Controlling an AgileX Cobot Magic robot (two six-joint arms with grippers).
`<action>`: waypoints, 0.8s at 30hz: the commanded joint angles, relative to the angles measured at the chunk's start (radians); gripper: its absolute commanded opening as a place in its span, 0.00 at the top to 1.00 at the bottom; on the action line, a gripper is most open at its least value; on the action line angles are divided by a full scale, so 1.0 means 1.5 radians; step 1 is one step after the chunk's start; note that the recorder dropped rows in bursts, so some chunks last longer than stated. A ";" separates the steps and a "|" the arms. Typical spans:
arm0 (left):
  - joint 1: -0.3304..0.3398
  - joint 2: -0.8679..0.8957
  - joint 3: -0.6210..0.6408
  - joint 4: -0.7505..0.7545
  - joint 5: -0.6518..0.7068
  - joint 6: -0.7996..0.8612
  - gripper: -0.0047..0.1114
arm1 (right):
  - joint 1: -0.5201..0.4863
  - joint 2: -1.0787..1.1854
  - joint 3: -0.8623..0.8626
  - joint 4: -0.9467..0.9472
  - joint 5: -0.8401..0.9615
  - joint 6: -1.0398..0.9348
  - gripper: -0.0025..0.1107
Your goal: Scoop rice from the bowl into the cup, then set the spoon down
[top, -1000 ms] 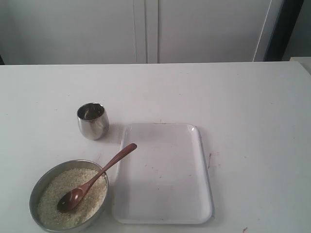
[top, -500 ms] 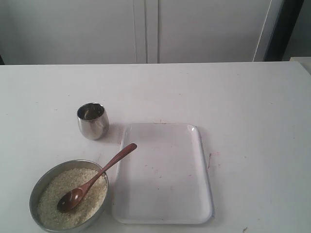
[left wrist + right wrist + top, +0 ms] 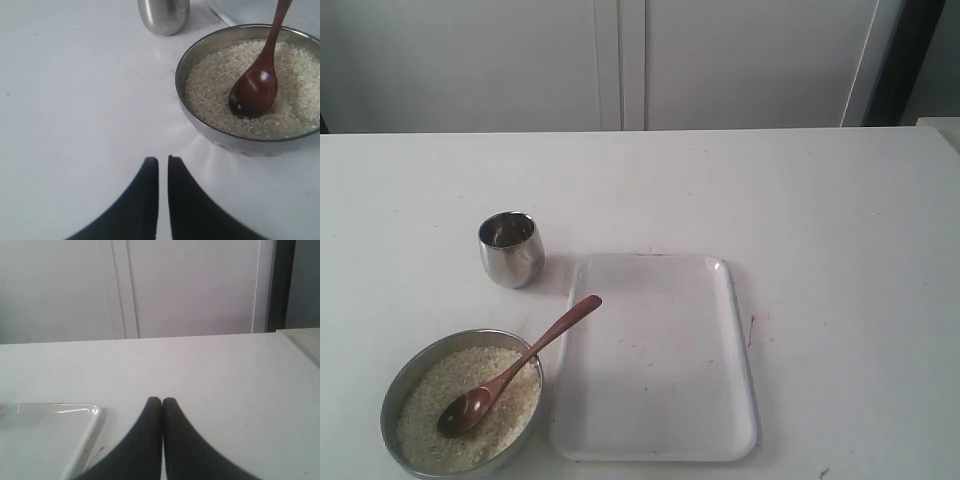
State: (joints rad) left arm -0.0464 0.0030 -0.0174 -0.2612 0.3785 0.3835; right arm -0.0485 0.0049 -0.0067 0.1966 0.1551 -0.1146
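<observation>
Table [image 3: 820,220] white beneath bowl [image 3: 392,392], cabinets [image 3: 740,60] behind.

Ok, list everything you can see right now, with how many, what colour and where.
bowl: one, dull grey metal, lower left in the exterior view
rice: off-white grains, filling the bowl
spoon: one, reddish-brown wood, scoop end in the rice, handle leaning over the rim toward the tray
cup: one, shiny steel, behind the bowl
tray: one, white, right of the bowl
table: one, white
cabinet doors: white, behind the table
left jaws: black, slightly open, empty, near the bowl
right jaws: black, shut, empty, near a tray corner
</observation>
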 commanded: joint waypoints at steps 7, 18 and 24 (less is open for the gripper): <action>0.003 -0.002 0.003 -0.005 0.002 0.002 0.84 | -0.003 -0.003 0.004 -0.005 0.000 0.000 0.98; 0.003 -0.002 0.003 -0.005 0.002 0.002 0.84 | -0.003 -0.003 0.004 -0.005 -0.096 0.106 0.98; 0.003 -0.002 0.003 -0.005 0.002 0.002 0.84 | -0.003 -0.003 0.004 -0.005 -0.182 0.270 0.98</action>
State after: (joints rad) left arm -0.0464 0.0030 -0.0174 -0.2612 0.3785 0.3835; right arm -0.0485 0.0049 -0.0067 0.1966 -0.0586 0.2161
